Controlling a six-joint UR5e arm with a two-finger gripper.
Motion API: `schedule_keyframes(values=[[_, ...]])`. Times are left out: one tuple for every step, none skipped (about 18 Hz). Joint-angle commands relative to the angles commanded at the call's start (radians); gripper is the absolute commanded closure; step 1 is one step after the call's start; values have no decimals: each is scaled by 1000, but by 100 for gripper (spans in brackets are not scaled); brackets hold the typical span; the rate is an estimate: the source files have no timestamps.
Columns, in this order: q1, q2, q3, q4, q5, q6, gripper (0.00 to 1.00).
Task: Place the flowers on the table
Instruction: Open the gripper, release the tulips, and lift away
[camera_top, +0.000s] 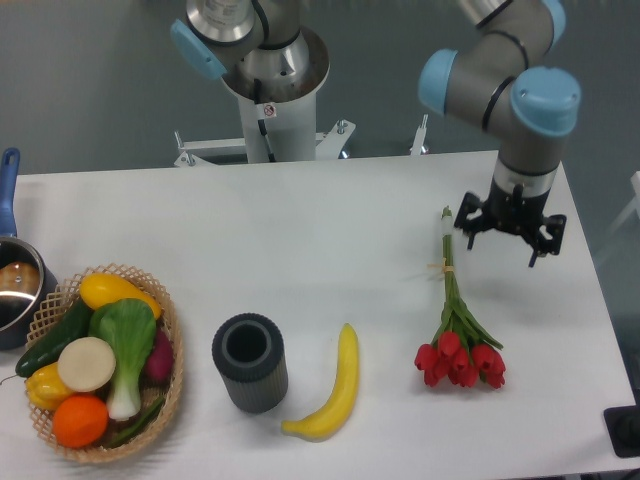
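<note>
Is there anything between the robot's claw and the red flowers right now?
Nothing visible. The gripper hangs open just right of the stems, and the flowers lie flat on the table with only bare tabletop between them.

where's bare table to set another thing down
Widest free patch: the white tabletop behind the dark ribbed cylinder and yellow banana, left of the red tulips. Crowded: front left, around the wicker basket.

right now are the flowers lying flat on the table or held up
Lying flat: the flowers rest lengthwise on the table, blooms toward the camera. The gripper is apart from them, holding nothing.
</note>
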Motion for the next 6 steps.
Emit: schedule_keyframes(values=[[9,2,0,-5,9,14,0],[17,0,0,-5,8,20,0],[20,2,0,-3,8,20,0],[22,2,0,0,5,20,0],[23,2,2,-2,3,20,0],[23,2,2,-2,2,20,0]])
